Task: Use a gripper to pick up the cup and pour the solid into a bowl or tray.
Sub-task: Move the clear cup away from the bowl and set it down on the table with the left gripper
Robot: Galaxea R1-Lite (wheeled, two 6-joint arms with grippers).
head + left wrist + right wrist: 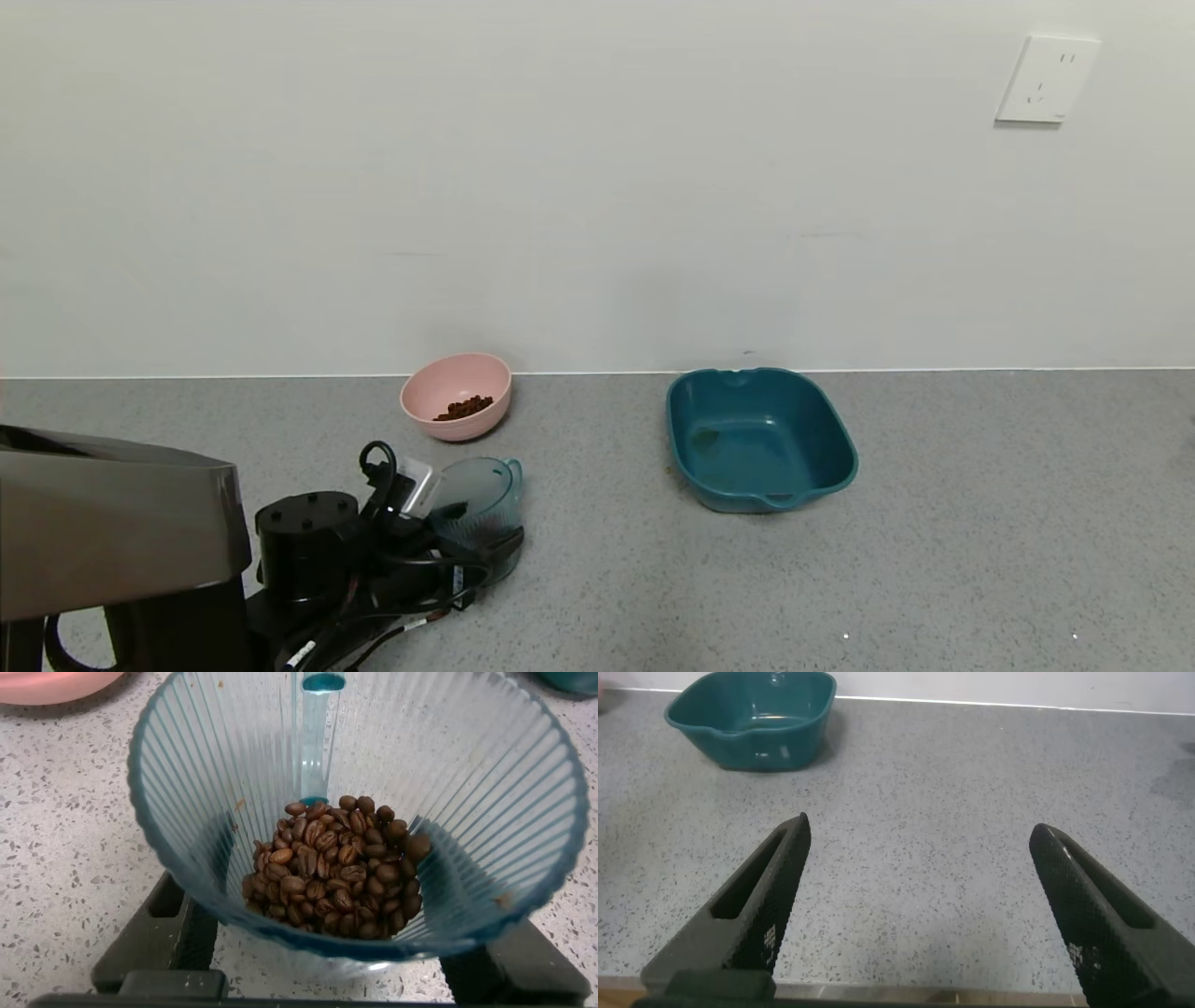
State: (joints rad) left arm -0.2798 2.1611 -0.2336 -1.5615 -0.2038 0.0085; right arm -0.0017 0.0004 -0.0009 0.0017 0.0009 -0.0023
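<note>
The ribbed translucent teal cup [478,499] stands upright on the grey speckled counter, with its handle toward the wall. In the left wrist view the cup [187,793] fills the picture and holds a heap of dark-brown pellets [341,873]. My left gripper [476,537] has one black finger [154,938] on each side of the cup's lower part and is opening to let go of it. The pale-pink bowl [411,397] stands behind the cup near the wall and holds a few pellets [464,407]. My right gripper [918,831] is open and empty over bare counter.
A dark-teal squarish tray [840,439] stands to the right of the bowl and also shows in the right wrist view [752,719]. A grey robot housing [103,513] fills the near left. A wall socket [1046,79] is high on the right.
</note>
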